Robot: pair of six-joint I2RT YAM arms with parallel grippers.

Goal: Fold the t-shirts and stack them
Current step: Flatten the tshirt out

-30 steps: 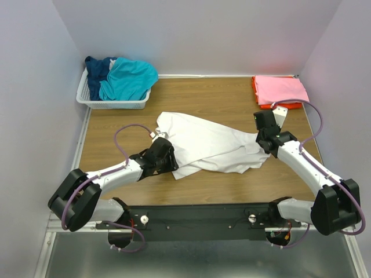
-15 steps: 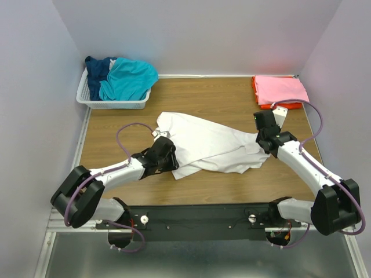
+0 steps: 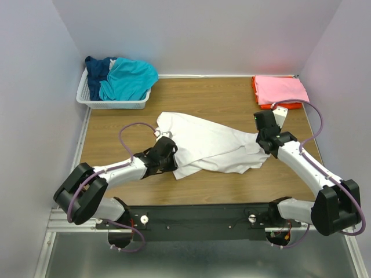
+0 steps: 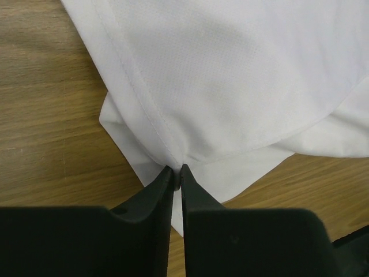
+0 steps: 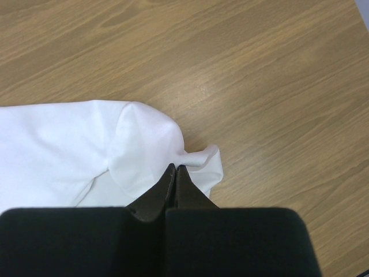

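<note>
White soft-cloth short-sleeved t-shirt (image 3: 214, 145) lies crumpled and unfolded in the middle of the brown wooden bench (image 3: 116, 124), its long axis running across you from left to right. It sits squarely between your two arms, so neither is the nearer one: each is already at one end of it.

Your left end effector (image 4: 177, 172) is at the near-left hem. Its fingers are pressed almost together, with the stitched edge gathered at the tips, and the rest of the cloth spreads away ahead and to the right. Your right end effector (image 5: 175, 168) is at the right end, its fingers closed on a small puckered corner, and the body of the shirt stretches off to its left.

With a grip at each end, the next move probably turns on drawing the ends apart along that axis to flatten the cloth.

Further out, a folded pink t-shirt (image 3: 281, 90) rests on an orange t-shirt (image 3: 284, 106) at the far right corner. A white plastic slatted basket (image 3: 113, 104) at the far left holds a teal t-shirt (image 3: 130, 78) and a navy t-shirt (image 3: 97, 66).
</note>
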